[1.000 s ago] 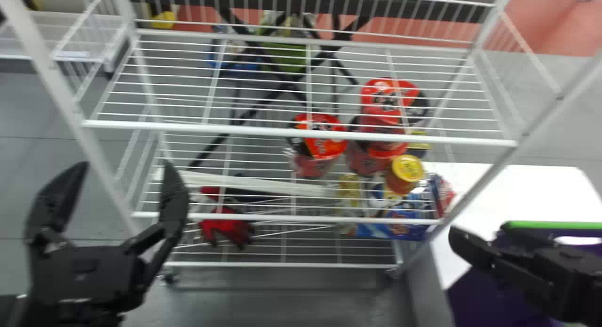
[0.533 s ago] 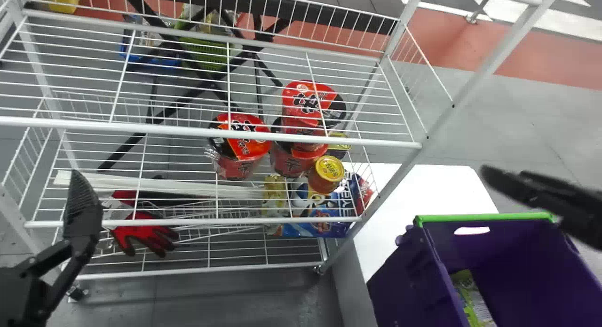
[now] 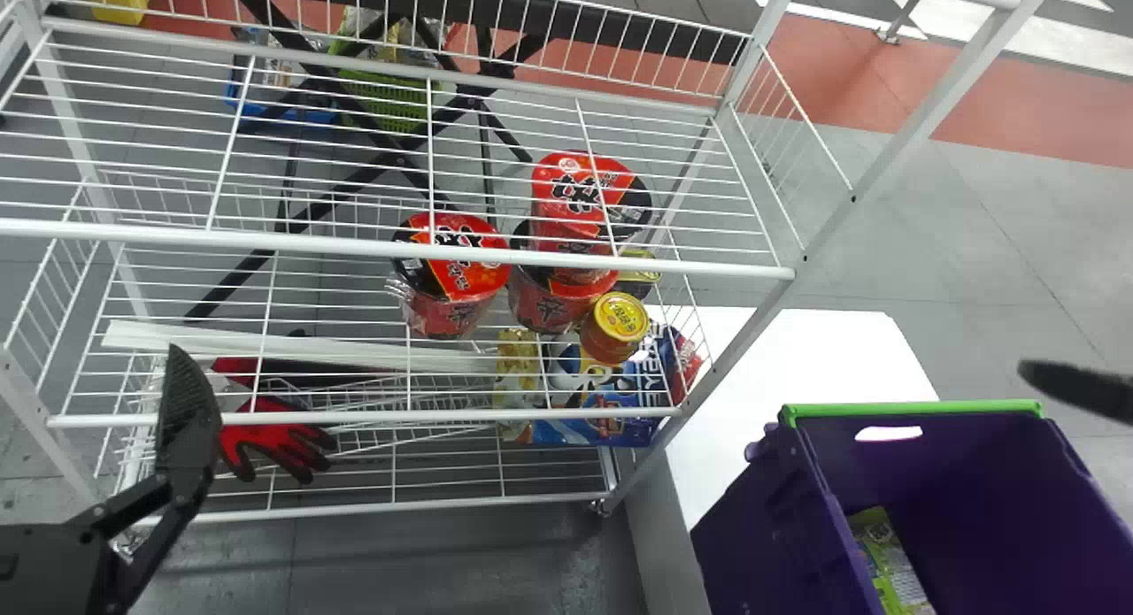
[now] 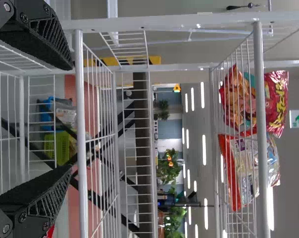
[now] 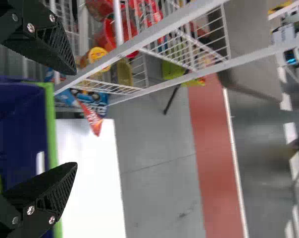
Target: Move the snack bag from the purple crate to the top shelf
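Snack bag [image 3: 888, 557] seen at four o'clock inside purple crate [image 3: 770, 509], ungripped. Head view swung rightward; right gripper [image 5: 75, 118], spread wide, drawn outward to three o'clock: crate mouth uncovered, grasp yet to be made. Left gripper [image 4: 71, 118] parked at eight o'clock, also spread. Bag's near end cut off.

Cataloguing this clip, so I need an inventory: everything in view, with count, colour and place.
Snack bag: one, green, inside crate
Crate: one, purple, right of rack
Table: one, white, by crate
Rack: one, white, centre-left
Shelved bags: at least two, mostly red, high on rack
Noodle cups: three, red, on rack
Jar: one, yellow-lidded, before cups
Packets: several, mostly blue, low on rack
Glove: at least one, red-black, low on rack
Left gripper: one, black, at rack
Right gripper: one, black, near crate
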Action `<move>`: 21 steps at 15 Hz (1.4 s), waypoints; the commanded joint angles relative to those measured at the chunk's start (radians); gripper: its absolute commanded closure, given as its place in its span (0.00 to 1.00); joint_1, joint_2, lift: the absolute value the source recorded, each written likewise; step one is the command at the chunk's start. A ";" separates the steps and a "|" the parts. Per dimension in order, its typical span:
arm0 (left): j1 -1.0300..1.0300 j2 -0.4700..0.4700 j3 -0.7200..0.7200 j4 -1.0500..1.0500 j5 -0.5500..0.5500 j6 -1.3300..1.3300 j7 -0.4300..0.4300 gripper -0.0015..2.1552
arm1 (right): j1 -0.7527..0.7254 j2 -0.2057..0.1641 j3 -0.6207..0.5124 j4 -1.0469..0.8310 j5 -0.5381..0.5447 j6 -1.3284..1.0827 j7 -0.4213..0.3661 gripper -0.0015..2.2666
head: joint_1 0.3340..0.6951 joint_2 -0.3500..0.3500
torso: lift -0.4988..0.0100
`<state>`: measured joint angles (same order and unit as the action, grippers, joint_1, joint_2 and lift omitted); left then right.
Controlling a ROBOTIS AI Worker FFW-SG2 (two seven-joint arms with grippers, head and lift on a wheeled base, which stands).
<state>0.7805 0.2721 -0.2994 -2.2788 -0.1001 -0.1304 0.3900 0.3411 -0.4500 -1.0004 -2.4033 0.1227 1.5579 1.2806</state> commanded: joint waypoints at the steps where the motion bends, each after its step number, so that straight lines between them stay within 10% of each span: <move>1: -0.003 -0.001 -0.006 0.004 -0.006 0.025 0.001 0.05 | 0.041 -0.013 0.037 0.084 0.107 0.014 0.080 0.10 | 1.00 0.00 | 0.10; 21: -0.103 0.001 0.045 0.070 0.128 0.127 -0.056 0.05 | 0.078 -0.078 0.454 0.955 0.506 -0.500 0.086 0.05 | 1.00 0.00 | 0.10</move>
<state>0.6827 0.2728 -0.2621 -2.2150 0.0169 0.0016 0.3365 0.4268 -0.5287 -0.5762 -1.4943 0.6092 1.1103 1.3606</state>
